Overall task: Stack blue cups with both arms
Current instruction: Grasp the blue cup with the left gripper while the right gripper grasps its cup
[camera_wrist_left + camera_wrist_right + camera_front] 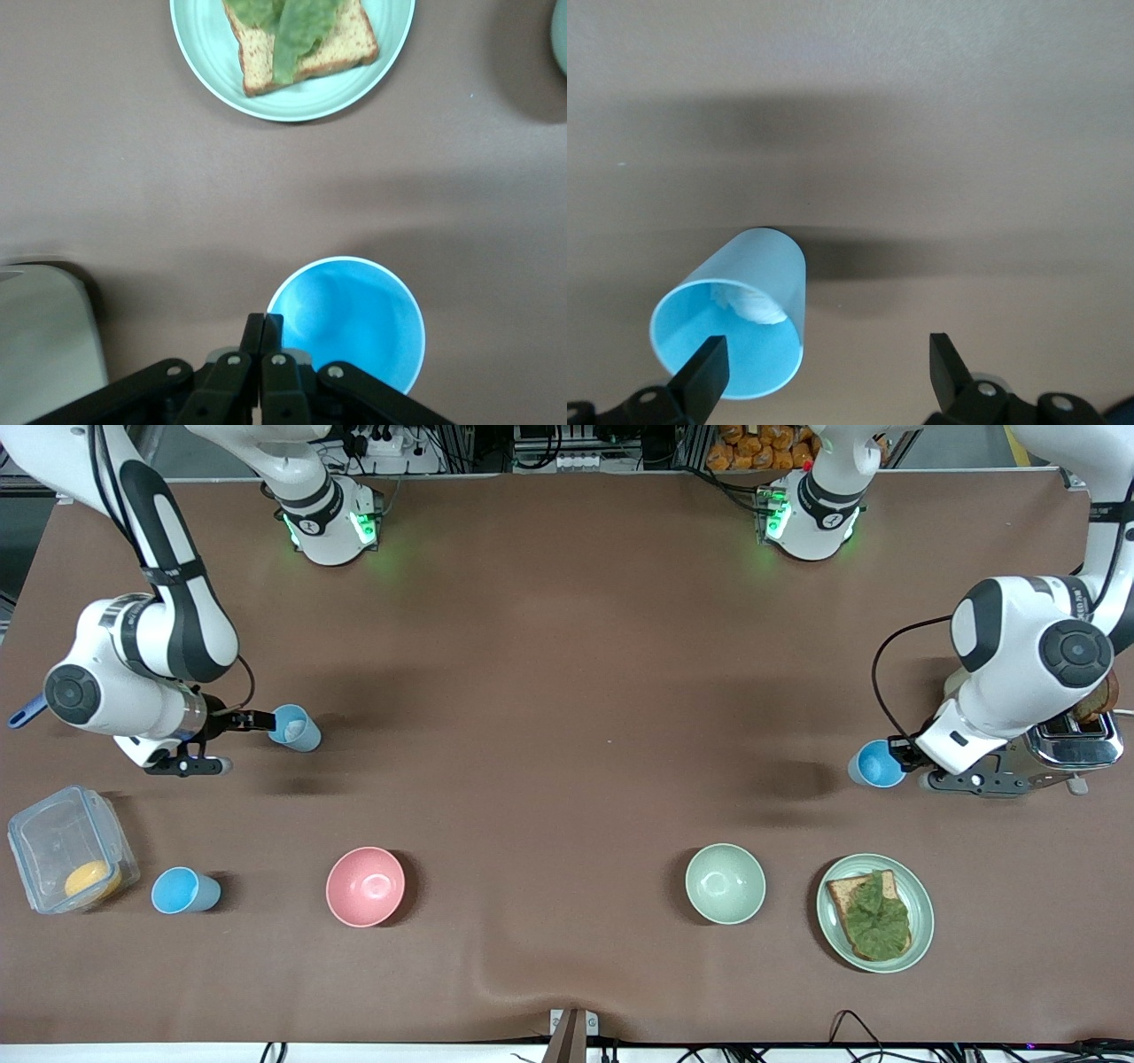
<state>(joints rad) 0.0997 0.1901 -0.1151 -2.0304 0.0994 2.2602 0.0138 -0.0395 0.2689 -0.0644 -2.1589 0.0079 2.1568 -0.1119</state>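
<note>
Right end effector [824, 341], spread wide at the right arm's end, is meeting an upright blue cup [740, 310] mouth-first; left end effector [263, 320] is pinching another upright blue cup [350, 323] by its rim at the left arm's end of the desk [133, 195].

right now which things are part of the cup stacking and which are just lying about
Job: held cup in shut left gripper; upright cup by open right gripper; third cup beside box.
Lying about: pink bowl; green bowl; plate; box; toaster.
</note>
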